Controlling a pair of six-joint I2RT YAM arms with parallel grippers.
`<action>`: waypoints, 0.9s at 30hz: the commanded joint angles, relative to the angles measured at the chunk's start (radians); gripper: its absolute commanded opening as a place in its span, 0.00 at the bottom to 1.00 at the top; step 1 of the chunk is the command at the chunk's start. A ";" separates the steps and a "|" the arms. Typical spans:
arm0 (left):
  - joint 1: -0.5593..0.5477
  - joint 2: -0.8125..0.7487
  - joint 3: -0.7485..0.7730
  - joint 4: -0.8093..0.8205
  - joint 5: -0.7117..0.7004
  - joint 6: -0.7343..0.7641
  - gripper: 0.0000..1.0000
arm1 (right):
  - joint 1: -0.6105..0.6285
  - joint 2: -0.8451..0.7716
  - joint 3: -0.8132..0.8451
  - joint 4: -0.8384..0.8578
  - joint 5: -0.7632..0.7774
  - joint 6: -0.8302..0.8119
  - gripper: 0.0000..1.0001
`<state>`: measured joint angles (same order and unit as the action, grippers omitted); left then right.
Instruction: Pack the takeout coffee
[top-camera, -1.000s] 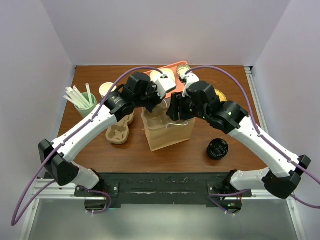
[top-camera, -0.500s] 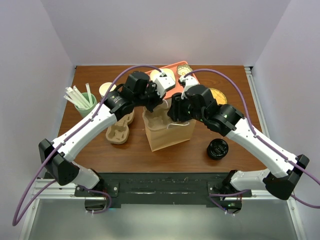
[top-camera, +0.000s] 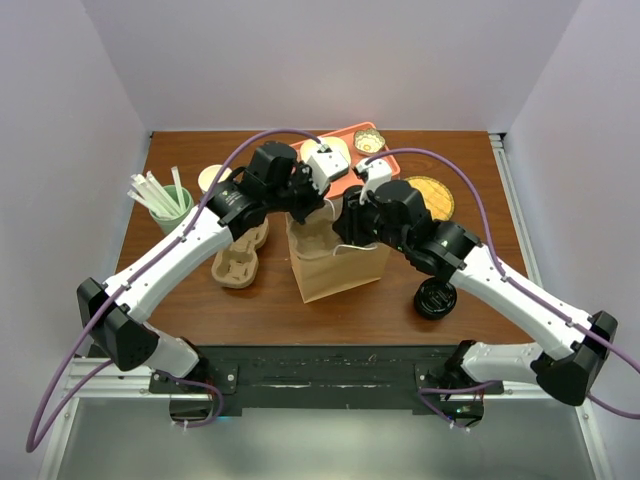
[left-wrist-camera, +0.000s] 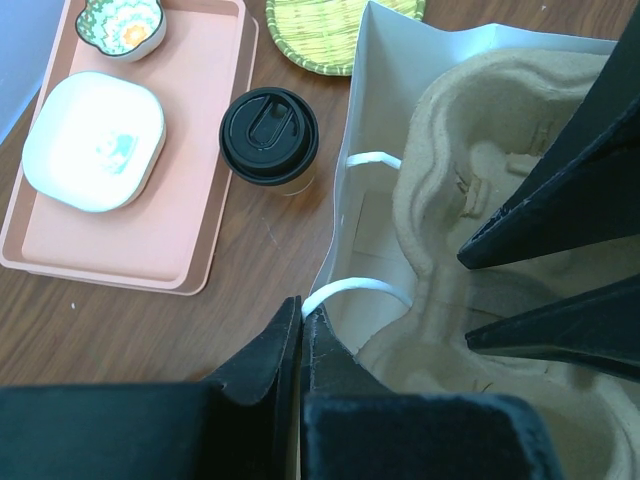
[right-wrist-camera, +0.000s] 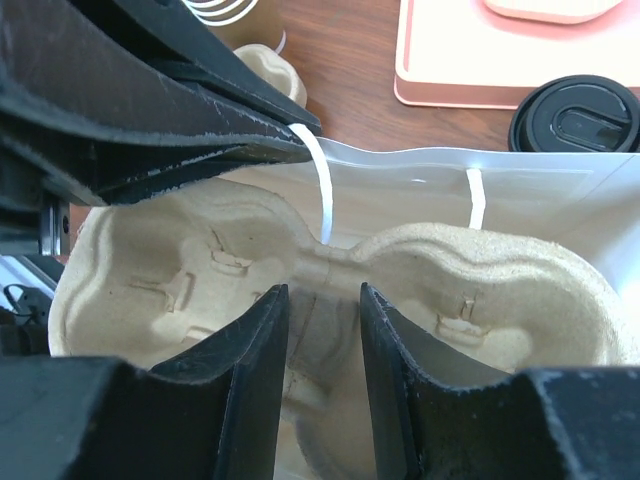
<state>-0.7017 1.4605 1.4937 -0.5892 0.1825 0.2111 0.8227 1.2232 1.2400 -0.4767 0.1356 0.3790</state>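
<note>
Standing between the tray (left-wrist-camera: 200, 200) and the paper bag (top-camera: 340, 270), the takeout coffee (left-wrist-camera: 268, 137) seems light, crushable, best held under its lid (left-wrist-camera: 270, 120); left gripper (left-wrist-camera: 302, 310) pinches the bag, right gripper (right-wrist-camera: 322, 292), half-open, straddles the carrier (right-wrist-camera: 150, 270).

The paper bag's (top-camera: 340, 268) mouth is crowded: a pulp cup carrier (right-wrist-camera: 480, 290) fills it, the right hand (right-wrist-camera: 322, 350) hangs apart-fingered over the carrier's middle, and the left hand (left-wrist-camera: 300, 340) pinches the bag's far handle. The takeout coffee (left-wrist-camera: 268, 137) stands just outside that wall. The pink tray (left-wrist-camera: 150, 230) lies close on its other side, with bare table (left-wrist-camera: 100, 330) nearer the left hand.
</note>
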 joint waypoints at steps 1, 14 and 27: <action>0.004 -0.012 -0.003 0.035 0.031 -0.026 0.00 | -0.004 -0.019 -0.025 0.038 0.030 -0.052 0.39; 0.002 -0.006 -0.010 0.046 0.072 -0.042 0.00 | -0.043 0.058 0.024 0.105 0.053 -0.149 0.40; 0.039 -0.005 0.000 0.072 0.069 -0.090 0.00 | -0.053 0.056 -0.056 0.176 0.026 -0.146 0.38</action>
<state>-0.6743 1.4605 1.4902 -0.5785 0.2146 0.1493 0.7765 1.2881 1.2083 -0.3233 0.1596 0.2451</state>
